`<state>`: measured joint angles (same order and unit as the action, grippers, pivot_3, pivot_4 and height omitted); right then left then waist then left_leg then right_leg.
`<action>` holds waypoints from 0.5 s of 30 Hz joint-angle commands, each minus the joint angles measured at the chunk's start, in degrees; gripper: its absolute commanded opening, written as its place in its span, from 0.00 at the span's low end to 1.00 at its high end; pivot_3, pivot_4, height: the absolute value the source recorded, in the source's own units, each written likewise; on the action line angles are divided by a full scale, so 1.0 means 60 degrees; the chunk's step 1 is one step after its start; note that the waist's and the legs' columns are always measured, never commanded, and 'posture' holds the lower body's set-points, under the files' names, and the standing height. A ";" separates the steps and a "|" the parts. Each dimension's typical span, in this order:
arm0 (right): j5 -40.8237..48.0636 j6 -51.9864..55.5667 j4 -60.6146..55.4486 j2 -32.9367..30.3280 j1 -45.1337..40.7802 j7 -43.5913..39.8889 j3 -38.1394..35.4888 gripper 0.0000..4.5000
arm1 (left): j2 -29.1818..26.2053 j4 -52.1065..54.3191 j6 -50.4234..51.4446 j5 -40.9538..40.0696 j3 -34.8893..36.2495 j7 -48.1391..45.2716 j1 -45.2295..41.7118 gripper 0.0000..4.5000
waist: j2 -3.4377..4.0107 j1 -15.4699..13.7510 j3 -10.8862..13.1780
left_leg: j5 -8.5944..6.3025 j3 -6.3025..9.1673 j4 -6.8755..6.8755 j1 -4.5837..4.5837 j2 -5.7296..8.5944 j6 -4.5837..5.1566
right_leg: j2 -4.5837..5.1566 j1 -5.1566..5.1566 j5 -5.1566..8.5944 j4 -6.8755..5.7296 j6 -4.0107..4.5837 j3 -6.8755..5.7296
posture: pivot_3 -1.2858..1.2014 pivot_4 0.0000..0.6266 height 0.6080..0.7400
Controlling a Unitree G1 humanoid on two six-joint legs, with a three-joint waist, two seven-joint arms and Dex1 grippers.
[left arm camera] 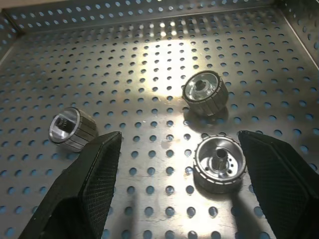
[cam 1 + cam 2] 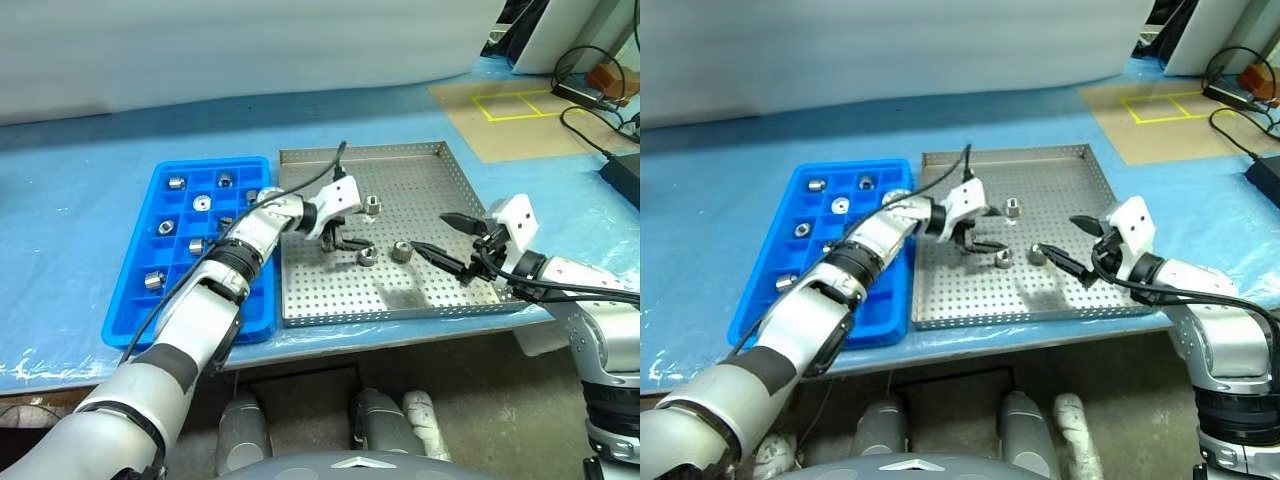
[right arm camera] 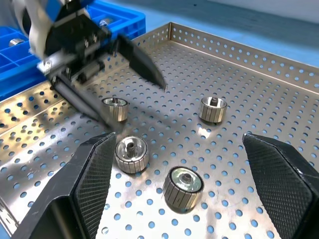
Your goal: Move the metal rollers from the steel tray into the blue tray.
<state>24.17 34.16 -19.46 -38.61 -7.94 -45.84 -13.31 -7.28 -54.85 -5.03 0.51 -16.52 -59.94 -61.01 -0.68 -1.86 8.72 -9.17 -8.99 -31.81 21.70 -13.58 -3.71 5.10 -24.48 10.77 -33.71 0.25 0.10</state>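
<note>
1. My left gripper (image 2: 338,238) is spread wide with nothing in it, low over the middle of the steel tray (image 2: 440,150), bracketing one of the metal rollers (image 1: 218,163).
2. My right gripper (image 2: 448,240) is also open and empty, near the tray's right edge.
3. Four rollers stand loose mid-tray — others already sit in the blue tray (image 2: 135,325) along its left side.
4. Risk: a neighbouring roller (image 1: 205,92) is close; a finger (image 1: 84,194) could nudge it rolling.
5. Closing off-centre may squirt the ridged cylinder away — or tip it.
</note>
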 commanded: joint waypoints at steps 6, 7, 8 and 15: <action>0.0159 -0.0113 -0.0054 -0.0074 -0.0399 0.0061 0.0220 0.96 | -0.0889 0.0059 -0.0139 -0.0032 0.0506 -0.0874 0.0036 0.88 | 0.0001 -0.0004 0.0000 | -0.0010 -0.0013 0.0000 0.0005 -0.0001 0.0016 | 0.0004 -0.0001 0.0000 0.0012 0.0001 0.0000 | 0.41 0.24 1.00; 0.0168 -0.0125 0.0012 -0.0053 -0.0486 0.0062 0.0276 0.96 | -0.0948 0.0096 -0.0065 -0.0037 0.0518 -0.0937 0.0089 0.88 | 0.0002 -0.0008 0.0001 | -0.0011 -0.0014 0.0000 0.0004 -0.0001 0.0017 | 0.0006 0.0000 0.0000 0.0012 0.0001 -0.0001 | 0.41 0.24 1.00; 0.0133 -0.0179 0.0117 -0.0053 -0.0574 0.0043 0.0354 0.96 | -0.0998 0.0099 -0.0049 0.0016 0.0492 -0.0930 0.0141 0.88 | 0.0002 -0.0030 0.0002 | -0.0011 -0.0017 0.0000 0.0004 0.0000 0.0017 | 0.0008 0.0000 0.0000 0.0012 0.0001 0.0000 | 0.41 0.24 1.00; -0.0049 -0.0549 0.0692 -0.0014 -0.0964 -0.0028 0.0708 0.96 | -0.0858 -0.0168 0.0023 0.0443 0.0346 -0.0681 0.0359 0.88 | 0.0002 -0.0117 0.0002 | -0.0013 -0.0022 0.0000 0.0014 0.0002 0.0019 | 0.0018 0.0000 0.0001 0.0015 0.0002 -0.0003 | 0.42 0.24 1.00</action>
<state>23.70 32.23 -14.70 -38.66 -12.81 -45.93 -8.78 -12.96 -56.19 -4.57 2.75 -14.20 -64.44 -58.26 -0.67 -2.56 8.73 -9.25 -9.14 -31.81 21.78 -13.57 -3.58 5.21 -24.48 10.77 -33.62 0.26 0.08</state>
